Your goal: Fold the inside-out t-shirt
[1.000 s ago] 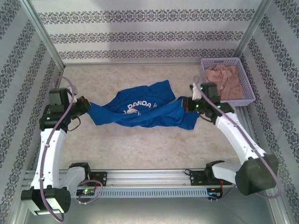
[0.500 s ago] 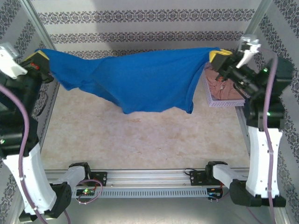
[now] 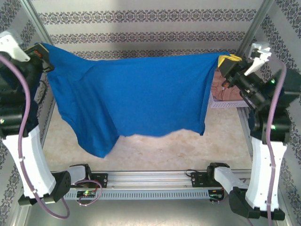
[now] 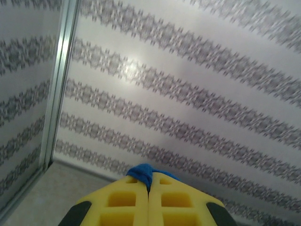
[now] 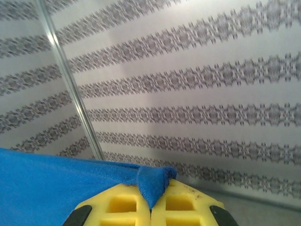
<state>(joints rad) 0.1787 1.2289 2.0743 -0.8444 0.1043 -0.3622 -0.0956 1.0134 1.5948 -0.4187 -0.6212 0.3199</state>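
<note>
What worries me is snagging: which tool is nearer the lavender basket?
Right. The right tool, gripping the t-shirt, hangs beside the basket; the left tool grips its opposite corner across the table.

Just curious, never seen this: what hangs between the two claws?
The blue t-shirt, spread like a curtain from the left gripper to the right gripper, as the top view shows.

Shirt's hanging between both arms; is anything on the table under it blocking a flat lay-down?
Nothing visible does: the table showing below the blue t-shirt is bare. The lavender basket of beige clothing sits off at the right edge.
</note>
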